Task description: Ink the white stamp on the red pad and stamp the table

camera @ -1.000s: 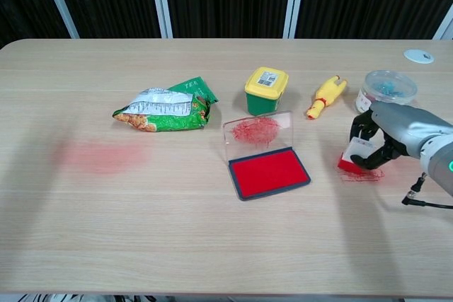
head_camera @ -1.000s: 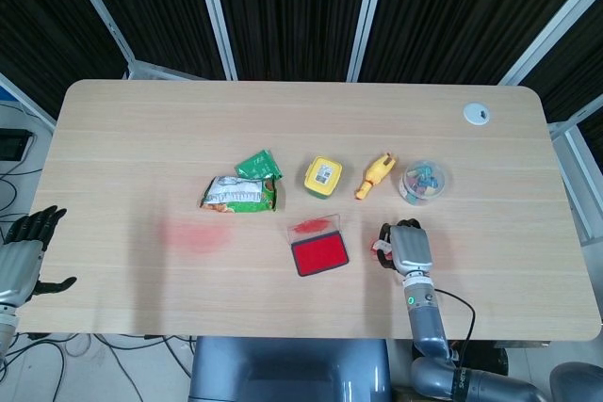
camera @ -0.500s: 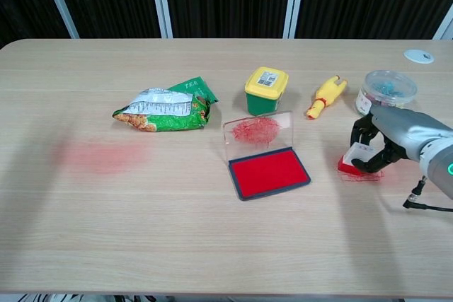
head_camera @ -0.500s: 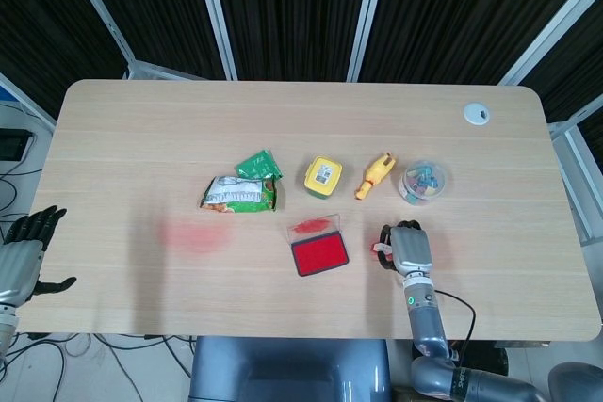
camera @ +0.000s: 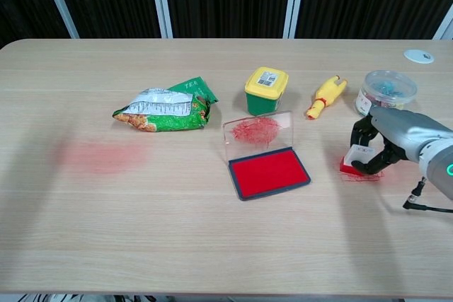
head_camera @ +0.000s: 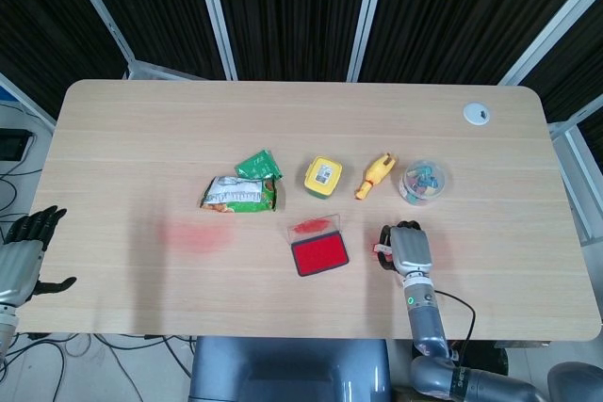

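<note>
White stamp (camera: 358,157): small white block with a red-inked base, which you see pressed flat on the table (camera: 212,245) inside the curled fingers of your right hand (camera: 386,139), over a red smear.

Red pad (camera: 269,173): open dark tray of bright red ink, clear ink-smudged lid (camera: 258,130) raised behind it; you find it left of that hand, apart from it.

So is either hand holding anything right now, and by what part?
The right hand grips the white stamp by its upper sides, its red base down on the table. The left hand holds nothing.
</note>
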